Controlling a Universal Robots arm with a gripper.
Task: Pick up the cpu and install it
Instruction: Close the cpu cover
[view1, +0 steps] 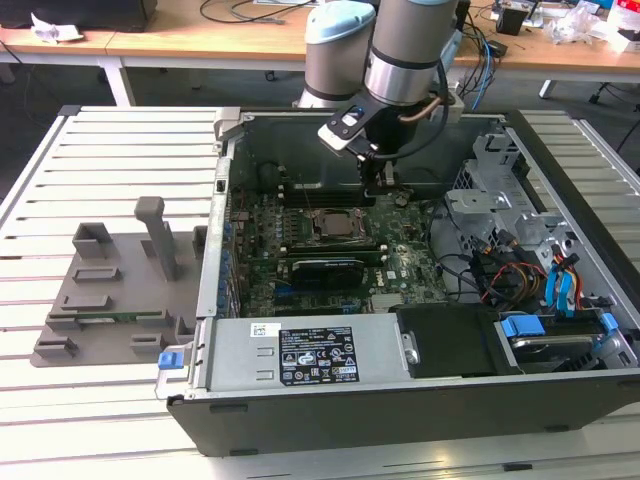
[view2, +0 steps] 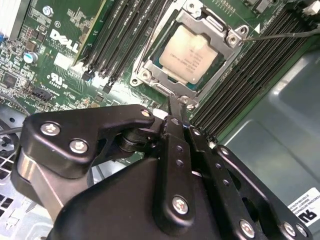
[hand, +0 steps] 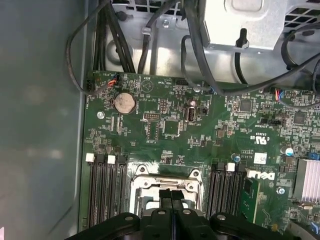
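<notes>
**A:** Entry one: where do we put the cpu (view2: 192, 55)?

**B:** We log it lying flat in the socket (hand: 145, 185), pale metal top up, with the metal frame (view2: 148, 70) around its edges. In the exterior view the cpu (view1: 330, 224) sits near the middle of the motherboard (view1: 405, 265).

**A:** And the gripper (view2: 176, 107)?

**B:** We note it closed and empty. In the first wrist view the two fingers (hand: 165, 200) meet along a thin seam with nothing between them. On the exterior view's clock face the gripper (view1: 383, 188) stands at about 2 o'clock from the cpu, near it but not on it. We cannot tell whether the tips touch the board.

**A:** What do we note around the socket?

**B:** We see black memory slots (view2: 235, 85) running along both sides of it. Everything lies inside the open computer case (view1: 400, 420).

**A:** And beyond the case?

**B:** At 9 o'clock from the case in the exterior view, just beside its wall, we see the grey fixture plate (view1: 110, 290) with raised blocks. Plate and case both rest on the white slatted worktop (view1: 110, 150).
</notes>
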